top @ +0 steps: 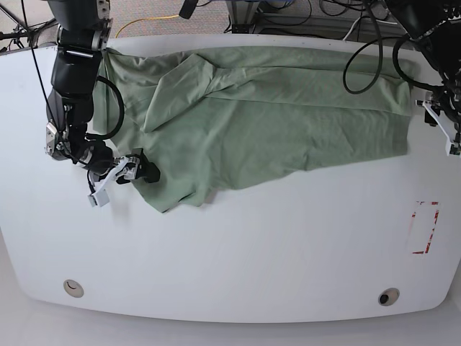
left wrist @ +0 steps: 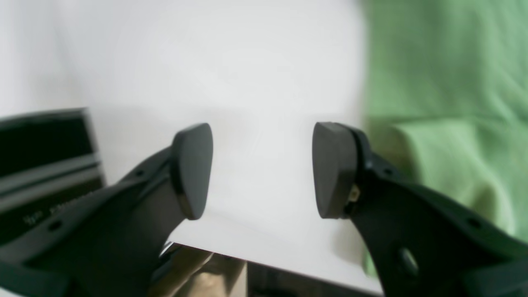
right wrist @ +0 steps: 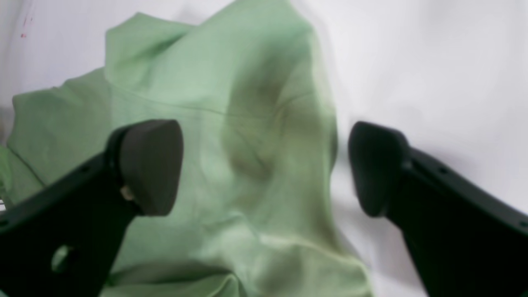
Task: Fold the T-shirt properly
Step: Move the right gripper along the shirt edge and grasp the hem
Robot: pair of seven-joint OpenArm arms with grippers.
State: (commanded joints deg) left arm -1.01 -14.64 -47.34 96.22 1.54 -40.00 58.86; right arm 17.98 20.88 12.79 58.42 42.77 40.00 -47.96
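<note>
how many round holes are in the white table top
2: one hole near the front edge on the right arm's side, another hole near the front edge on the left arm's side. The T-shirt may hide others.

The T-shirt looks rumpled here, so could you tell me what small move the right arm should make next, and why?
Probably ease the right gripper down and close it on the T-shirt. Its jaws are open, straddling a raised fold near the shirt's edge, and hold nothing yet.

A white table with rounded corners fills the frame. The pale green T-shirt lies rumpled across its upper half. A red-outlined rectangle marks the right edge.
</note>
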